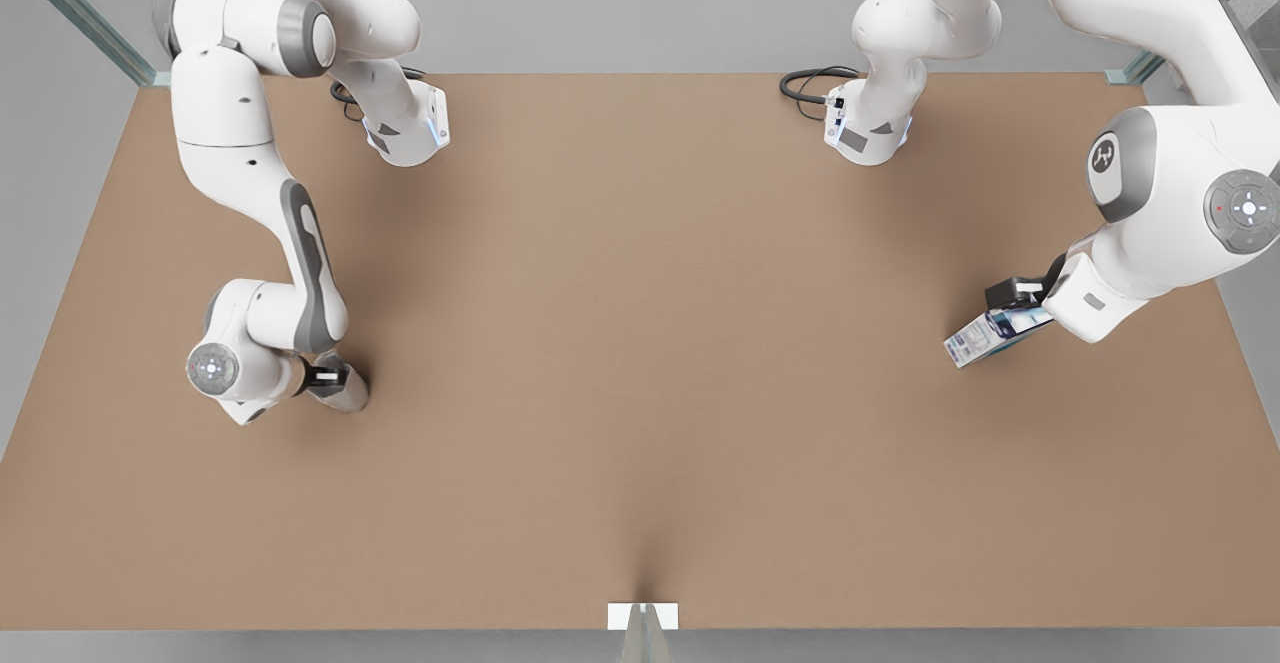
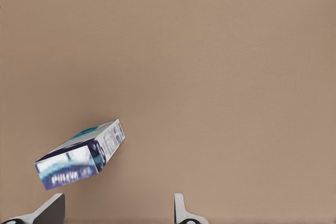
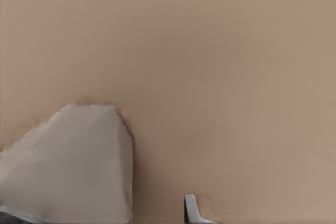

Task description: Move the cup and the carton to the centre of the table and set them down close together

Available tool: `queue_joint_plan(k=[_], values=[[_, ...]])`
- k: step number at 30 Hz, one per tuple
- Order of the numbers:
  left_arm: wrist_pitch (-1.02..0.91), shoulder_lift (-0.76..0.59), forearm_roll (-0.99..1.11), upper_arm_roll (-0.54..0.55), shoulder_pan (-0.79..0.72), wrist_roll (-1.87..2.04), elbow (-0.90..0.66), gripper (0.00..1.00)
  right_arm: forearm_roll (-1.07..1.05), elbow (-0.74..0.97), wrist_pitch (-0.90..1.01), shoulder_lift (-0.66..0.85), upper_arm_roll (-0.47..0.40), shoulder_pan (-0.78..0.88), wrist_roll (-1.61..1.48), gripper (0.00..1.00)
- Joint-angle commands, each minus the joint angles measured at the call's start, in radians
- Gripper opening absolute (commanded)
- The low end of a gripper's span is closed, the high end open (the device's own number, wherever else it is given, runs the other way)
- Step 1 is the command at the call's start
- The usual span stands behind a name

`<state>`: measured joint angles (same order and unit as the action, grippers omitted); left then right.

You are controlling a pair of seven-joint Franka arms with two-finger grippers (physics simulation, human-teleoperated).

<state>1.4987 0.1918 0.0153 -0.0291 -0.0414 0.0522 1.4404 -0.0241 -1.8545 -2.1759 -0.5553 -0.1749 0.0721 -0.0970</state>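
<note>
The left gripper (image 1: 1010, 305) is at the front view's right side, low over the bench (image 1: 640, 363). In the left wrist view the carton (image 2: 81, 155) lies tilted next to one finger (image 2: 50, 209), and the other finger (image 2: 181, 208) stands well apart from it. The jaws are spread wide, and I cannot tell if the carton is really grasped or only beside one finger. In the front view the carton (image 1: 992, 334) sticks out from under this gripper, far from the bench centre.

The right gripper (image 1: 325, 376) is at the front view's left side, also low. The cup (image 1: 345, 386) sits at its fingertips. In the right wrist view the cup (image 3: 73, 166) is large and grey, but whether the jaws are clenched on it I cannot tell.
</note>
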Motion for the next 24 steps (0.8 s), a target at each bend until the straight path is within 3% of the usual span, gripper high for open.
queue_joint_plan(k=[1, 13, 15, 16, 19, 21, 22, 24], values=[[0.0, 0.0, 0.0, 0.0, 0.0, 0.0, 0.002, 1.0, 0.0, 0.001, 0.001, 0.0, 0.0, 0.0, 0.0, 0.21], [0.0, 0.008, 0.0, 0.0, 0.0, 0.002, 0.0, 1.0, -0.016, 0.05, 0.018, 0.011, 0.002, 0.005, 0.008, 0.21], [0.0, 0.008, 0.0, 0.0, 0.0, 0.002, 0.0, 1.0, -0.075, 0.09, 0.022, 0.012, 0.04, 0.009, 0.014, 0.21], [-0.002, 0.005, 0.003, 0.0, 0.0, 0.005, -0.002, 1.0, -0.122, 0.136, 0.021, 0.008, 0.109, 0.02, 0.109, 0.21], [-0.114, -0.012, 0.005, -0.067, 0.0, 0.008, -0.023, 1.0, -0.208, 0.403, 0.08, -0.135, 0.138, 0.235, 0.569, 0.21], [-0.101, -0.051, 0.008, -0.091, 0.0, 0.343, 0.06, 1.0, -0.208, 0.577, 0.103, -0.253, 0.155, 0.354, 0.865, 0.21], [-0.066, -0.049, 0.008, -0.121, 0.0, 0.469, 0.1, 1.0, -0.206, 0.649, 0.1, -0.299, 0.218, 0.357, 0.993, 0.21], [0.104, -0.038, 0.006, -0.146, 0.0, 0.863, 0.244, 1.0, -0.208, 0.693, 0.085, -0.336, 0.267, 0.399, 1.149, 0.21]])
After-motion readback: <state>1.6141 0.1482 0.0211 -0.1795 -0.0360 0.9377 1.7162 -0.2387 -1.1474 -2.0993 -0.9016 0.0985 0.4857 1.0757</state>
